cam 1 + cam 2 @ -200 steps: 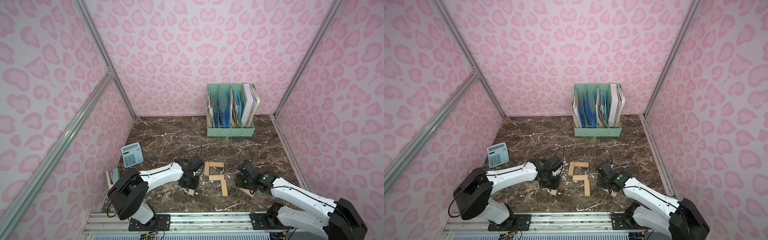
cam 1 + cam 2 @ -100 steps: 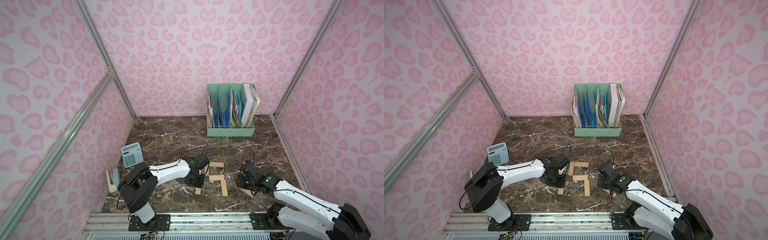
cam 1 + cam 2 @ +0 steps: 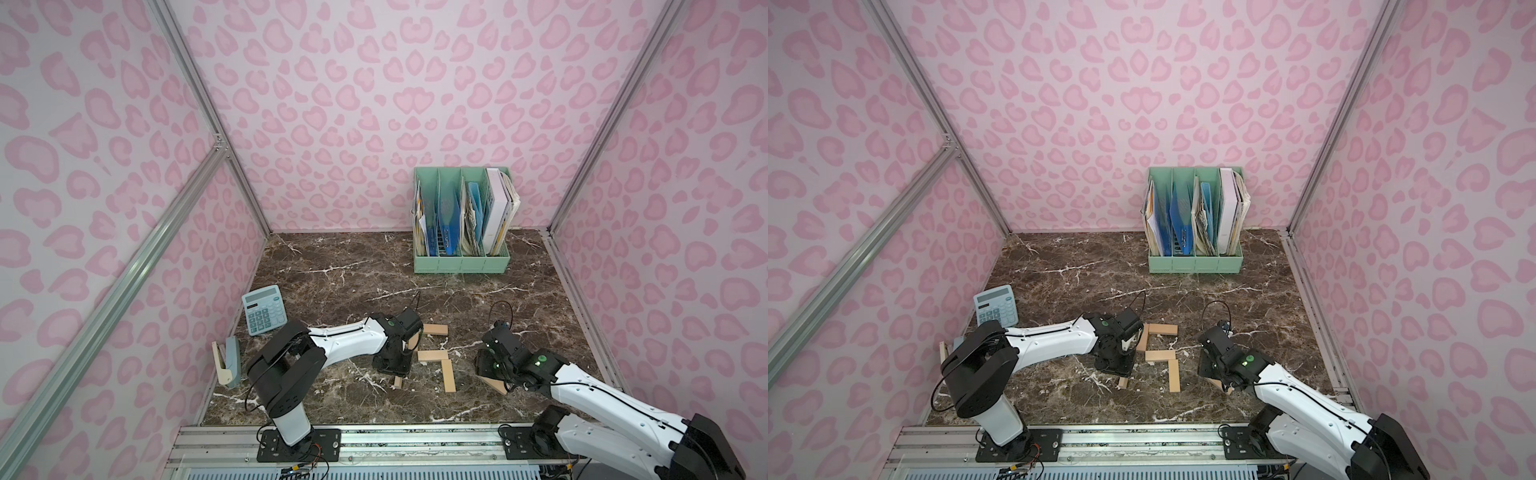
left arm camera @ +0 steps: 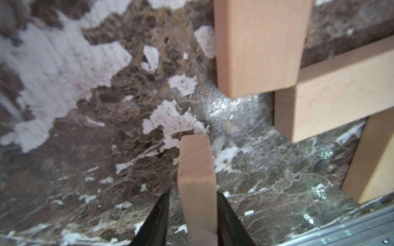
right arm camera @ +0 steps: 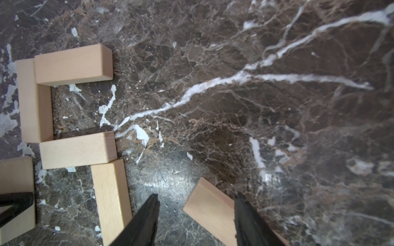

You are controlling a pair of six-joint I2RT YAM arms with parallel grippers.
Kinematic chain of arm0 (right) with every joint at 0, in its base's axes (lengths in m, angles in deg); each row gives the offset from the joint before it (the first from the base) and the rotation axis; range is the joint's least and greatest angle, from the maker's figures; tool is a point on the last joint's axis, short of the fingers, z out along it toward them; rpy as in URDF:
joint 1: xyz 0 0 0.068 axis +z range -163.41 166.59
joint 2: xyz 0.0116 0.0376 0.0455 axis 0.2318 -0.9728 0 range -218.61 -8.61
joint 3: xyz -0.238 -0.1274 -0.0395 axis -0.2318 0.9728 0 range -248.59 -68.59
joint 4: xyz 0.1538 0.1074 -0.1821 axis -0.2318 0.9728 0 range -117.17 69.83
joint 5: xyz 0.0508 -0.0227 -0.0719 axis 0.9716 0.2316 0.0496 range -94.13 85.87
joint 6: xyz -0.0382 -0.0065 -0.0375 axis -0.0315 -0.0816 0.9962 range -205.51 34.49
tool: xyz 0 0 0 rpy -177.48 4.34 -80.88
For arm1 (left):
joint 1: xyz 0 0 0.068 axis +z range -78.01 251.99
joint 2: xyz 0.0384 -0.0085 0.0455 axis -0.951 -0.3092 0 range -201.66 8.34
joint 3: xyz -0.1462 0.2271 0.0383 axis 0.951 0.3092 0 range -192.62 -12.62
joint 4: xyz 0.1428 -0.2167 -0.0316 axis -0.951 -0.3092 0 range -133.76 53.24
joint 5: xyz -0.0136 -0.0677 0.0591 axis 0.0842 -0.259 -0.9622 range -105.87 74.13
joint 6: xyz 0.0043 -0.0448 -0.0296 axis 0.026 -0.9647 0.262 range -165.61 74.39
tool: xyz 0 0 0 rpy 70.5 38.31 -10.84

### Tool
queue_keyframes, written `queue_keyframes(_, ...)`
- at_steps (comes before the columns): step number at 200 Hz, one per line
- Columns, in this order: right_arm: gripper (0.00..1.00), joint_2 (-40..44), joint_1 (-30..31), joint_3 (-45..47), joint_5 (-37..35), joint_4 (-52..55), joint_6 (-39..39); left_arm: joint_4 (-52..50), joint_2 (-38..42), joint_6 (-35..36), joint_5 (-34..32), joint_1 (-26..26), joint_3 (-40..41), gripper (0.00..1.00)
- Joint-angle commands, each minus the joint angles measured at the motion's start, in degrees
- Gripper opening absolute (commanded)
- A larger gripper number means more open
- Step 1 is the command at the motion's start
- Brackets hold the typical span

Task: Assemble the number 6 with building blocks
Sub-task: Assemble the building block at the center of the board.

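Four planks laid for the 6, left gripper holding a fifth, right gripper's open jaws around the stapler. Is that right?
Not the stapler, which lies near the calculator. The right wrist view shows the right gripper with open jaws around the sixth plank, flat on the tabletop. The four laid planks and the fifth plank in the left gripper are right.

— Is the light good?
— Bright, even, from above in both top views; the pink walls (image 3: 374, 104) look flat, shadows on the marble tabletop (image 3: 332, 266) faint and soft
— Distortion?
— Wide-angle: walls splay outward toward the frame's corners
— And the wrist views?
— Left is soft, its planks (image 4: 259, 46) blurred; right is sharper. Both catch a grainy white glare on the marble
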Motion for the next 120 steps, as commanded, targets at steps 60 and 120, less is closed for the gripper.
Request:
queue_keyframes(60, 0.59, 0.3, 0.0, 0.6, 0.5, -1.4, 0.0, -2.7, 3.0, 0.5, -0.8, -0.1, -0.2, 0.41)
queue_keyframes(120, 0.58, 0.0, 0.0, 0.9, 1.0, -2.3, 0.1, -3.3, 3.7, 0.7, -0.9, -0.1, 1.0, 0.42)
